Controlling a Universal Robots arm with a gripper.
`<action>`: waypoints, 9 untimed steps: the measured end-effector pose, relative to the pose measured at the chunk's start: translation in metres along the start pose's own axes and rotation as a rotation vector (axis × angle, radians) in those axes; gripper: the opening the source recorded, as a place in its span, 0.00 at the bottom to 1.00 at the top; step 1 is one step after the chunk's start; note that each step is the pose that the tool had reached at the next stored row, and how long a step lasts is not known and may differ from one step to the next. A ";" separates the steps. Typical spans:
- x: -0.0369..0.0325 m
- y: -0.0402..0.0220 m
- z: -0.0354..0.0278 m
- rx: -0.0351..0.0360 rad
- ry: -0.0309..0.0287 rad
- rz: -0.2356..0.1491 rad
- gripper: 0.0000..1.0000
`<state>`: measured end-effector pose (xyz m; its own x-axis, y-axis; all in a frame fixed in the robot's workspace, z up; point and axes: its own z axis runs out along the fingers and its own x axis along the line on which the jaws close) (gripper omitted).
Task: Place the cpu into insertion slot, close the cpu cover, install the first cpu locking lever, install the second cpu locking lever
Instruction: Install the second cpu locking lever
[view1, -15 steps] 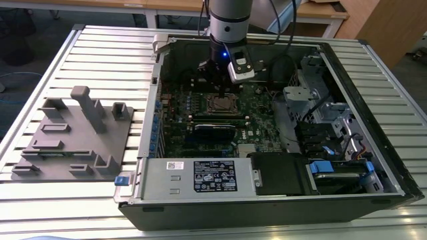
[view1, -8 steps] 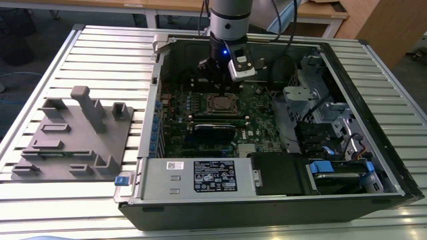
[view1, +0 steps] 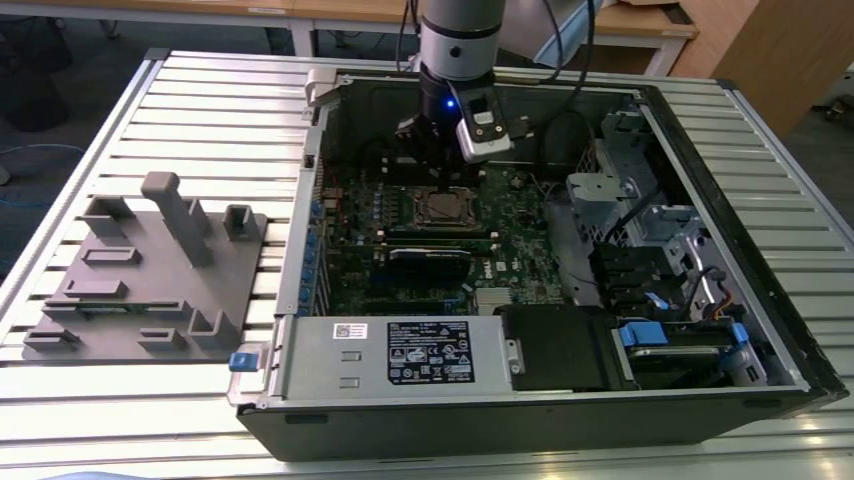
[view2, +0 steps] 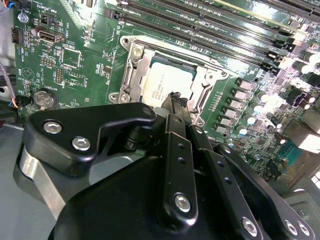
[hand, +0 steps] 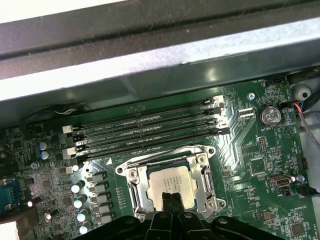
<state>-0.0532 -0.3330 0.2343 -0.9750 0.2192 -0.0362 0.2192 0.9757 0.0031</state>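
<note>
Open computer case (view1: 534, 250) on the slatted table (view1: 200, 90), with the fixture block (view1: 147, 275) close beside it on the exterior view's left. Cpu (hand: 167, 182) seated in the insertion slot (hand: 134, 192), cpu cover (hand: 202, 167) down around it, memory slots (hand: 145, 130) just beside. Gripper (hand: 172, 197) directly over the cpu, fingertips together clear above its top.

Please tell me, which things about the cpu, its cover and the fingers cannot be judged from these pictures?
- The exact gap between the gripper and the cpu: in both wrist views its tips overlap the chip's near edge.
- The near edge of the cpu cover: hidden behind the gripper body in the second wrist view.
- The locking levers' state: too small in the exterior view, where the arm stands over the insertion slot.
</note>
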 end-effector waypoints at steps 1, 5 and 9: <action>0.0000 0.0000 -0.0003 0.0000 0.0000 0.000 0.10; -0.0001 0.0001 -0.0013 -0.0005 -0.0001 0.000 0.10; -0.0001 0.0000 -0.0014 -0.0006 -0.0001 0.000 0.10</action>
<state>-0.0531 -0.3329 0.2357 -0.9750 0.2192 -0.0364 0.2192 0.9757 0.0037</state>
